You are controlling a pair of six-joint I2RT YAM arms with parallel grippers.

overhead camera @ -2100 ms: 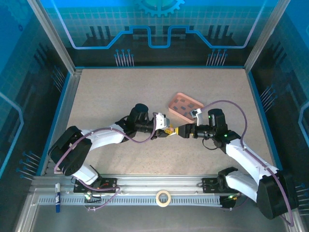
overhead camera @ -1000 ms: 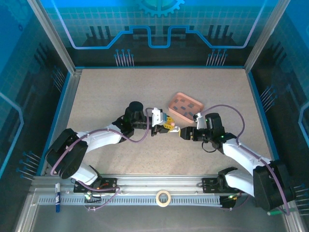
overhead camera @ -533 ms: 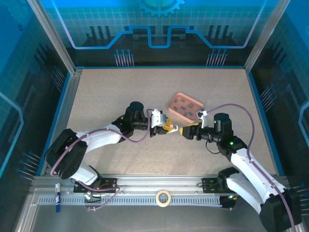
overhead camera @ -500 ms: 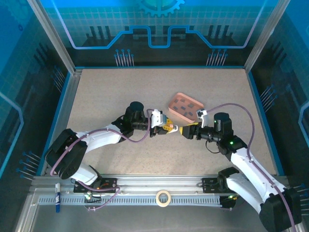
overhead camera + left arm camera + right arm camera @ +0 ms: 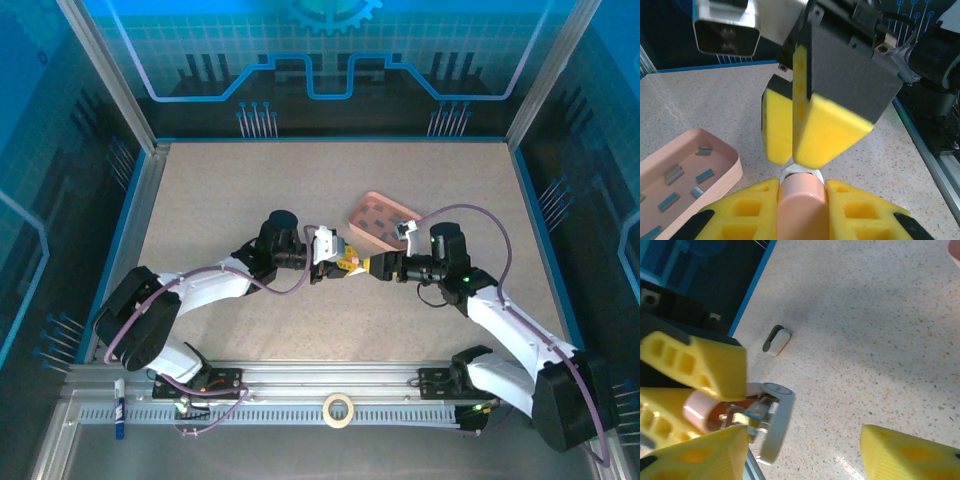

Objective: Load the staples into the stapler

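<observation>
The stapler (image 5: 802, 210) is a small salmon-pink one with a white base. My left gripper (image 5: 802, 184) is shut on its body, holding it well above the table (image 5: 250, 200). In the right wrist view the stapler (image 5: 775, 422) hangs open, its white arm swung down and a small grey-blue piece in its channel. My right gripper (image 5: 802, 432) is open right at the stapler's front end, one finger beside the white arm. In the top view the two grippers (image 5: 335, 262) (image 5: 372, 265) meet tip to tip. The staples (image 5: 670, 172) lie as several dark strips in the pink tray (image 5: 735, 165).
The pink tray (image 5: 395, 203) sits just behind the two grippers. A small white part (image 5: 776, 340) lies loose on the table near the stapler. A tape roll (image 5: 338, 408) and a marker (image 5: 118, 408) rest on the front rail.
My right gripper has moved left, up to the stapler's front end, and its jaws have narrowed a little. The left gripper has kept still with the stapler.
</observation>
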